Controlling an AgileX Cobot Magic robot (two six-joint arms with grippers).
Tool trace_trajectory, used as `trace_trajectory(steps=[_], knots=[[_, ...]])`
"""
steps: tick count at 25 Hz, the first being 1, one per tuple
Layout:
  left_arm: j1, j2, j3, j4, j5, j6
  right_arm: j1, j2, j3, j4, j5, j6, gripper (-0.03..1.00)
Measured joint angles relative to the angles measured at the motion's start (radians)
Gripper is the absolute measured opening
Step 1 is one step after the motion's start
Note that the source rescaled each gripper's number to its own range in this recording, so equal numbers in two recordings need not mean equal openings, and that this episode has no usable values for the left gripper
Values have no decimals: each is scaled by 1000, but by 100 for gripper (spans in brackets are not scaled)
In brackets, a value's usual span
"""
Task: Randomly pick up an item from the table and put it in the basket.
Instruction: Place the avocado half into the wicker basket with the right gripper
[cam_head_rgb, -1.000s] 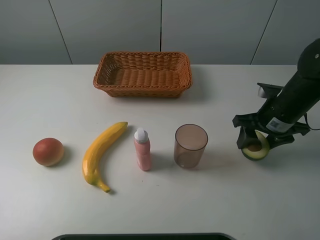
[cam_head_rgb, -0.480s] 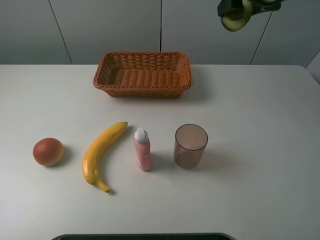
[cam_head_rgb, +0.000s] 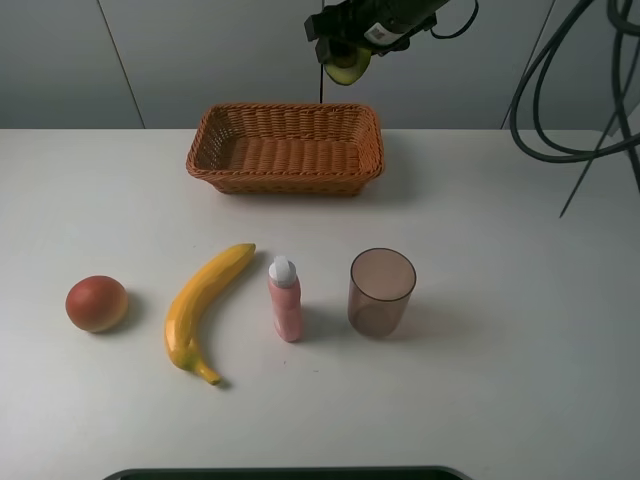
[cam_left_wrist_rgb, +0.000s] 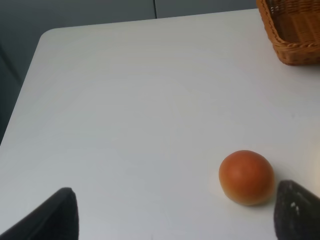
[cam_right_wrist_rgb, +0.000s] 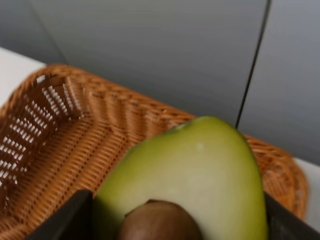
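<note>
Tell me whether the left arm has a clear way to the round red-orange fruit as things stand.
Probably yes. The left hand is open and empty, the red-orange fruit sits on bare table just ahead of it, and nothing stands between them. The banana lies apart, to the fruit's side.

The right tool (cam_head_rgb: 347, 48) is matte black with a white label (cam_head_rgb: 378, 33), trailing black cables (cam_head_rgb: 515, 100).

Red-orange fruit (cam_head_rgb: 96, 303), banana (cam_head_rgb: 204, 310), pink bottle (cam_head_rgb: 284, 299), brown cup (cam_head_rgb: 381, 292) in a row
</note>
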Motion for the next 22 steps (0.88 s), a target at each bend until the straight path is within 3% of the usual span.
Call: trace_trajectory(steps=[8,17,18,19,20,21,22], knots=[[0,0,0,0,0,0,10,189,-19,6,24,-4,1],[0,0,0,0,0,0,10,202,-21,22,26,-10,1],[0,0,0,0,0,0,10,202,-21,24,26,-13,9],[0,0,0,0,0,0,10,202,-23,28,26,-15,49],[0,0,0,0,0,0,10,202,-23,33,26,-18,78],[0,0,0,0,0,0,10,202,-23,38,26,-19,90],[0,0,0,0,0,0,10,202,-23,40,26,-22,95]])
